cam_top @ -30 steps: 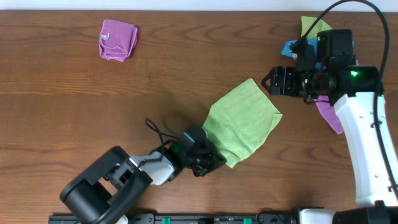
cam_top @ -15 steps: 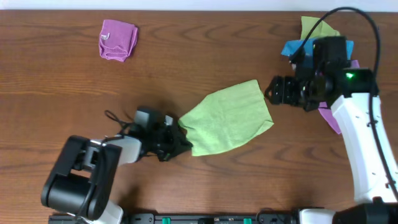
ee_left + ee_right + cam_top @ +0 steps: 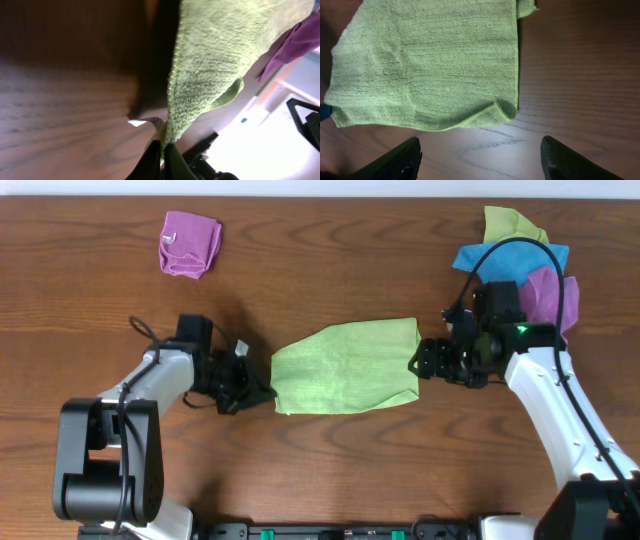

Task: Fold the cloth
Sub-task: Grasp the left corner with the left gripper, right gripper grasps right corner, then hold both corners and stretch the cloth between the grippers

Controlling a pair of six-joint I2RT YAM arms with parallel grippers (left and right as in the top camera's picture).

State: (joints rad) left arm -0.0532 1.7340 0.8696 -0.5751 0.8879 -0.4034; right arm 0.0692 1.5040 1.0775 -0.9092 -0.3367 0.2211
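On the table [image 3: 330, 280] between both arms, the cloth [image 3: 345, 367] lies spread. Left end effector [image 3: 260, 391], arm reaching low rightward, is clamped on its left edge; right end effector [image 3: 418, 361], wrist turned leftward, gapes wide beside its right edge.

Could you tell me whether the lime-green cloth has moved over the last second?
Yes. The cloth, pinched by the left gripper, has slid left, closer to the purple cloth at upper left, which has not moved.
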